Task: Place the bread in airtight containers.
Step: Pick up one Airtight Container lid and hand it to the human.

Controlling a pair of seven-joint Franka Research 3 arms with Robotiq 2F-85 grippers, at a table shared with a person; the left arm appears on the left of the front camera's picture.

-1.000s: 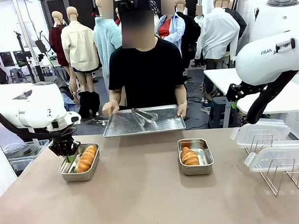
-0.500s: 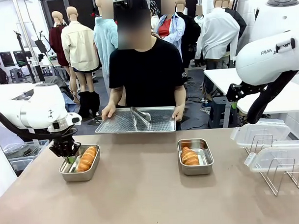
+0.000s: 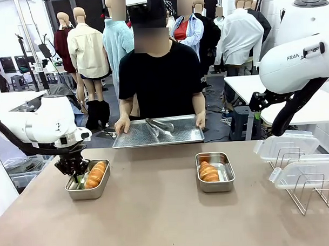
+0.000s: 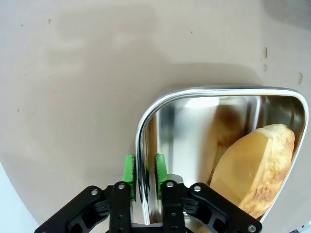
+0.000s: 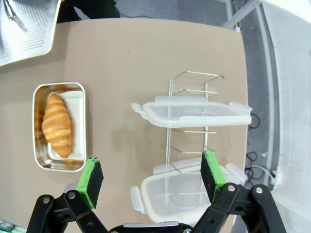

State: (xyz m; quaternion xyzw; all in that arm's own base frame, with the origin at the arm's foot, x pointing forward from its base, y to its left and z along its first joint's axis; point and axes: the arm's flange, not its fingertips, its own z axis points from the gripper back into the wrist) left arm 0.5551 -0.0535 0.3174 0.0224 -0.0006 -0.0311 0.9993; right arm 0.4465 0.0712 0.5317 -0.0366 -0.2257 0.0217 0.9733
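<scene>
The left gripper [image 4: 144, 167] has just slackened: its pads now stand slightly apart astride the wall of the left tin [image 3: 88, 192], no longer pinching it. A croissant [image 3: 95, 174] lies in that tin and another in the right tin [image 3: 216, 187], so lidding likely follows. The right gripper [image 5: 151, 177] hangs spread wide above the lids [image 5: 192, 112].

L steel tin [image 3: 87, 193] w/ golden croissant [image 3: 96, 174] inside, R tin [image 3: 216, 187] w/ croissant [image 3: 208, 172], both open-topped
</scene>
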